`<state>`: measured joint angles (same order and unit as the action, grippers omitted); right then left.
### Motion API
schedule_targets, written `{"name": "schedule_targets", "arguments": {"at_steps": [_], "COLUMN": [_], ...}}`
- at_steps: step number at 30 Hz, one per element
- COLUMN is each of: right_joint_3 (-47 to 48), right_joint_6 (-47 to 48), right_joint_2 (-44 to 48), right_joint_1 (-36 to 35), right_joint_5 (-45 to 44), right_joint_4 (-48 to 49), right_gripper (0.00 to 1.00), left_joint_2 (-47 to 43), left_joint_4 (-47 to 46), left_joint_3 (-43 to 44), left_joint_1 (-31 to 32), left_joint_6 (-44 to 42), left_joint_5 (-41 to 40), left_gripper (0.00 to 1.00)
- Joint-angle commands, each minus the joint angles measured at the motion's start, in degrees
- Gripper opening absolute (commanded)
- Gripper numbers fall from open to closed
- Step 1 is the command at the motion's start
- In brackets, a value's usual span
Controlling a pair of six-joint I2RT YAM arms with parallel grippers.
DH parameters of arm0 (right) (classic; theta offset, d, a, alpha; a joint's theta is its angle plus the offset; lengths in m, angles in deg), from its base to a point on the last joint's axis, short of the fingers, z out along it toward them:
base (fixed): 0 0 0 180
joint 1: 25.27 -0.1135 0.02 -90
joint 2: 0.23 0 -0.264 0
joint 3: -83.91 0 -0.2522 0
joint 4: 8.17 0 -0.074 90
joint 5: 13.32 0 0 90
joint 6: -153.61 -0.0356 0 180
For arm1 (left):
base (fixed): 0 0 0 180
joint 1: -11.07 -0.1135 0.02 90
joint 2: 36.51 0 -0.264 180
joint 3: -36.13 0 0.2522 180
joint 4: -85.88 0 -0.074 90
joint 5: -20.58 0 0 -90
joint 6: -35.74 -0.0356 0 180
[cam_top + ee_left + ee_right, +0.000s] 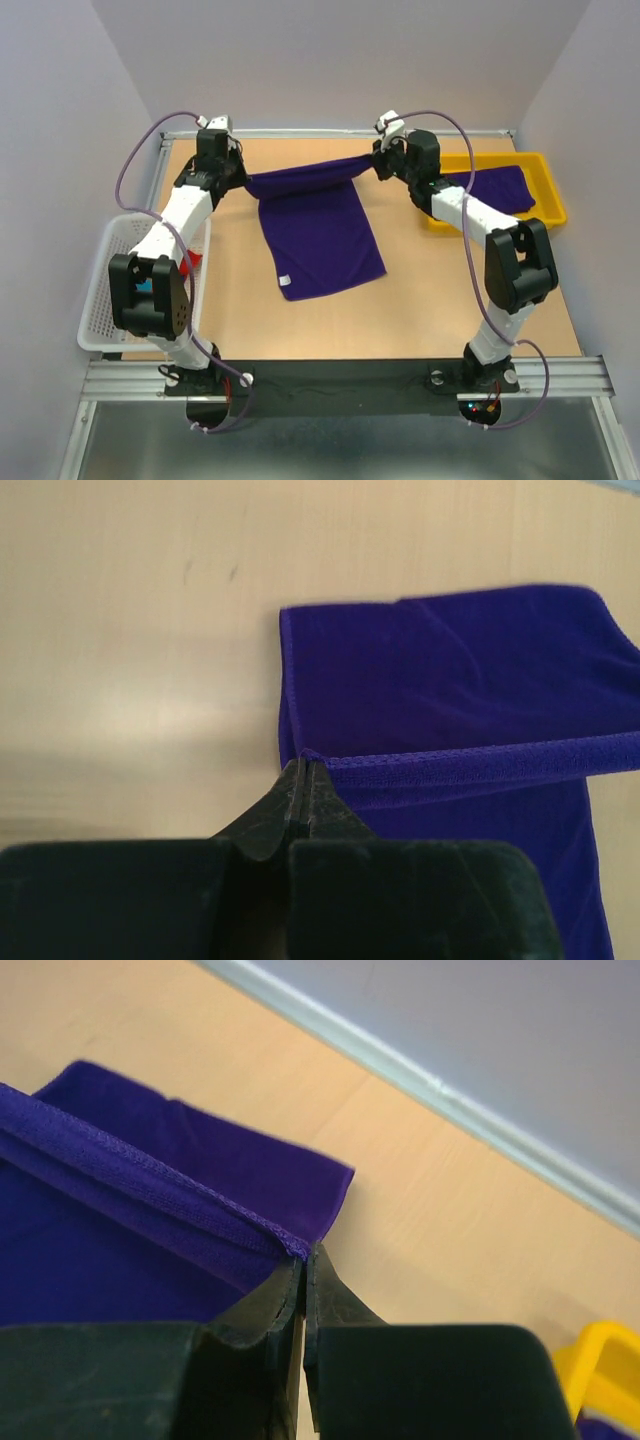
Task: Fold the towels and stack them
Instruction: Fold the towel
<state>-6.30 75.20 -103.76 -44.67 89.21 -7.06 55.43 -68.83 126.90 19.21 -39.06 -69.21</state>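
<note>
A deep purple towel [320,232] is stretched between both grippers at the far side of the table, its lower part draped onto the wood. My left gripper [243,182] is shut on the towel's left corner; the left wrist view shows that corner pinched at the left gripper [304,764], with the towel [450,680] spreading right. On the opposite corner my right gripper [374,164] is shut; the right wrist view has the hem running into the right gripper [306,1252] and the towel [150,1230] hanging left. A second purple towel [497,187] lies in the yellow tray. A red towel [194,261] peeks from the basket.
The yellow tray [548,190] sits at the far right, partly behind my right arm. A white mesh basket [108,290] stands at the left edge beside my left arm. A pale rail [420,1075] borders the table's far edge.
</note>
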Motion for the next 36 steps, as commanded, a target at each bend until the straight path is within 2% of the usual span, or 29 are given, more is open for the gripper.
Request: {"name": "schedule_targets", "arguments": {"at_steps": [1, 10, 11, 16, 21, 30, 36], "right_joint_3": [-5.7, -16.1, -18.4, -20.7, -23.7, -31.4, -35.8], "right_joint_6": [-1.7, -6.7, -8.5, -10.1, -13.5, -23.5, -27.9], "right_joint_2": [6.1, 15.8, 19.1, 22.5, 26.5, 26.5, 24.4], "right_joint_1": [2.4, 2.4, 2.4, 2.4, 2.4, 2.4, 2.4], "right_joint_5": [-2.4, 0.1, 0.1, -0.2, 0.2, 1.6, 1.1], "right_joint_4": [-4.1, -10.9, -12.0, -13.6, -16.6, -18.4, -18.3], "right_gripper": [0.01, 0.01, 0.01, 0.02, 0.05, 0.03, 0.01], "left_joint_2": [-6.8, -16.5, -20.0, -24.8, -28.7, -32.3, -32.6], "left_joint_4": [2.8, 2.4, 2.6, 4.9, 6.3, 2.6, -0.4], "left_joint_3": [-7.2, -20.8, -24.5, -25.9, -28.8, -41.6, -47.5], "left_joint_1": [-1.8, 0.6, 1.3, 1.4, 2.1, 4.9, 9.2], "left_joint_6": [0.9, 6.1, 8.1, 9.4, 11.4, 18.0, 23.5], "left_joint_5": [-1.3, 5.2, 6.4, 2.7, 3.4, 7.1, 3.8], "left_gripper": [0.0, 0.0, 0.0, 0.0, 0.0, 0.0, 0.0]}}
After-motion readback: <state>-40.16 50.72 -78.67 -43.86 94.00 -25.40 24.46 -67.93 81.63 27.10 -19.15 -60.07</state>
